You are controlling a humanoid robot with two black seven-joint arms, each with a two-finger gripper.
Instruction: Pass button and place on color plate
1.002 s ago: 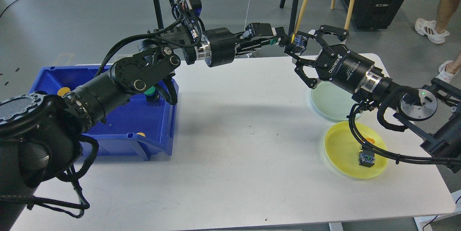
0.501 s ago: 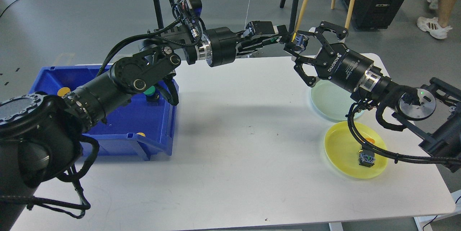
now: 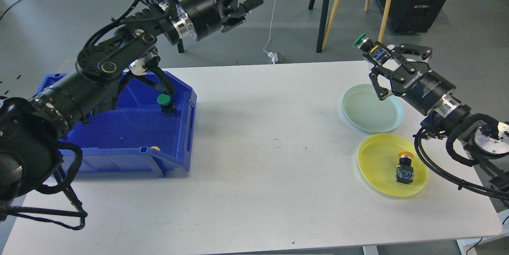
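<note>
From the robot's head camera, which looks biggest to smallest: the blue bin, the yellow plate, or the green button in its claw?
1. Blue bin
2. Yellow plate
3. Green button, held in the right gripper, smallest.

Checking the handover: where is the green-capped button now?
In the head view, the green-capped button is on the right, held in the right gripper fingers, in the air behind the pale green plate.
</note>
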